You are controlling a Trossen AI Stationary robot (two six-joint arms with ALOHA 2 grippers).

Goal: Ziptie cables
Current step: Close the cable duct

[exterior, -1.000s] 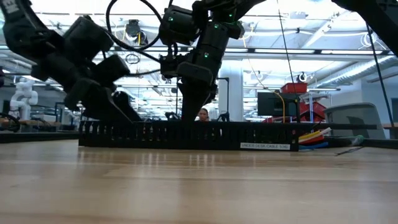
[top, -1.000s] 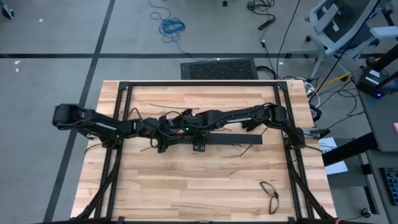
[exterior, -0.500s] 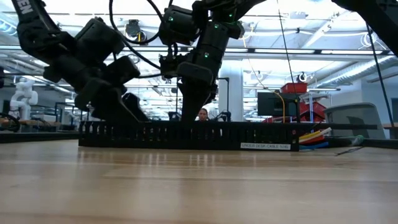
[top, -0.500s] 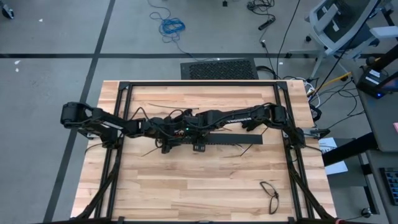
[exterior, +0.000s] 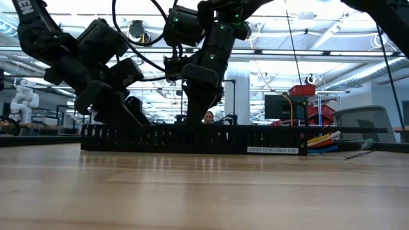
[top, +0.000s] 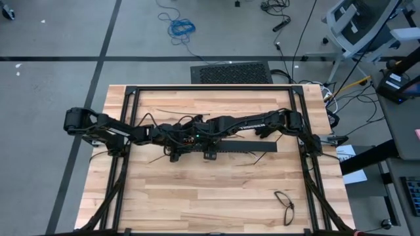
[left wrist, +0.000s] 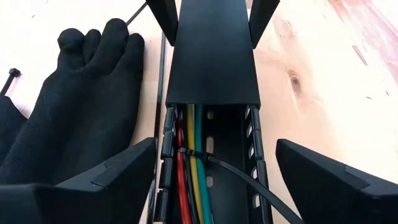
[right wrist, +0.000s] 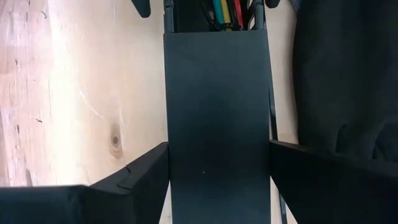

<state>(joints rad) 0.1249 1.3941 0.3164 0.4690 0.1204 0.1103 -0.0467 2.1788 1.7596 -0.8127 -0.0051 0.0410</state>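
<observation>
A long black slotted bar [top: 243,147] lies across the table's middle, with a flat black cover [left wrist: 211,56] over part of it. Red, yellow and green cables [left wrist: 189,180] run inside its open part, bound by a thin black zip tie [left wrist: 186,152] whose tail [left wrist: 249,183] trails out. The cables' ends stick out at the bar's right end [exterior: 319,140]. My left gripper [left wrist: 214,186] is open, with one finger on each side of the bar's open part and clear of it; it also shows in the high view [top: 174,149]. My right gripper [right wrist: 217,186] faces it over the covered part [top: 209,147]. My right gripper has the covered part of the bar between its two fingers, one finger [right wrist: 134,180] against each long side of the cover [right wrist: 217,124]. The fingers come from above, pointing down, and lie across the bar. The bar lies flat on the table.
A black glove [left wrist: 81,99] lies on the table beside the bar, and also shows in the right wrist view [right wrist: 336,74]. Loose thin black strips lie around the middle [top: 157,159]. A small black loop [top: 284,202] lies near the table's near right corner. Black frame rails [top: 210,87] border the table.
My left gripper has moved toward the table's right edge along the bar, closer to my right gripper, and then held still. The bar and the cables have stayed in place.
</observation>
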